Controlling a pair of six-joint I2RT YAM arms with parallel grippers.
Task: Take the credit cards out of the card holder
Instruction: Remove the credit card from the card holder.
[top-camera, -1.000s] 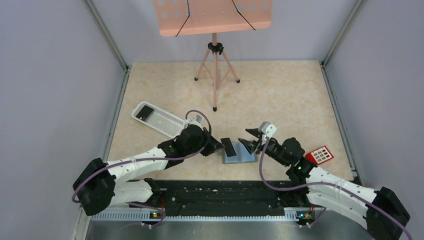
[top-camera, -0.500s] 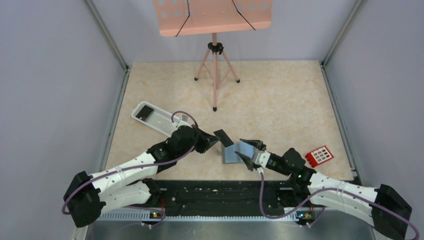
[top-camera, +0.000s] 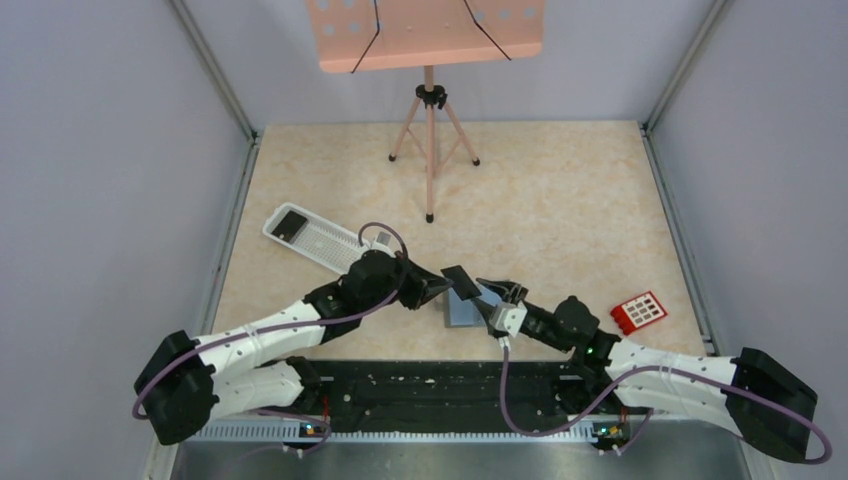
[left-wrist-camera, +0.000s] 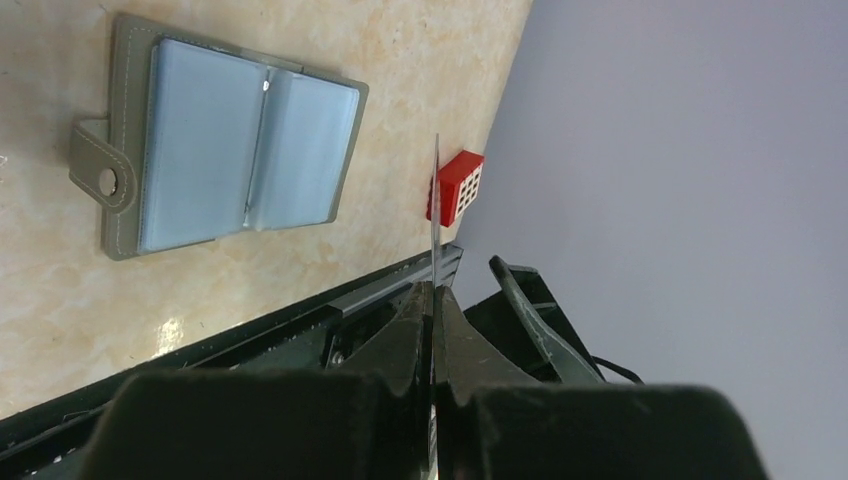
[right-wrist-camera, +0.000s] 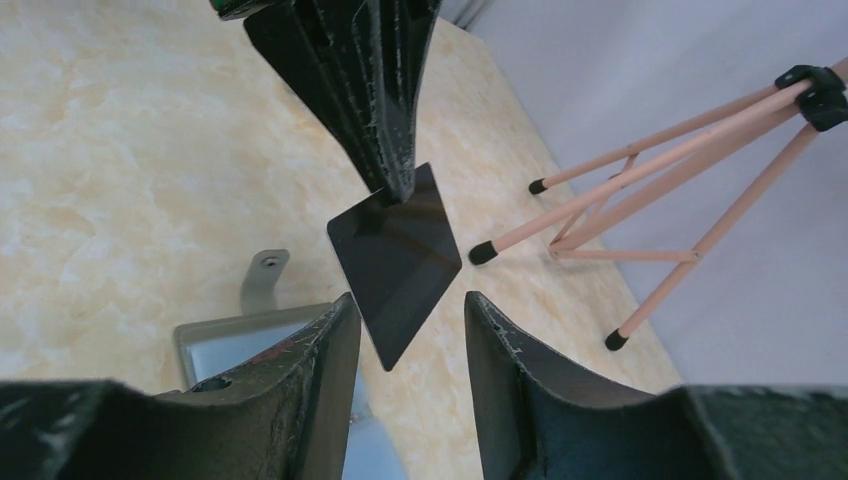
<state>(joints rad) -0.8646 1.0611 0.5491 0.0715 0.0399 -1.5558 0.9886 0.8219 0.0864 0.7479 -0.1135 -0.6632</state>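
pinched a thin black rectangular card (right-wrist-camera: 395, 262) between the tightly closed left fingers (left-wrist-camera: 434, 292), at mid-frame in the top view. held the right fingers (top-camera: 491, 302) parted around its lower corner, contact unclear. found the slate-grey folding card holder (left-wrist-camera: 205, 150) spread flat on the beige marbled surface (top-camera: 560, 200) beneath, a red box with pale squares (top-camera: 640, 311) lower right.

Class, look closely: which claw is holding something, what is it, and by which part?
The left claw pinches a thin black rectangular card by one edge. The right claw stands open, holding nothing.
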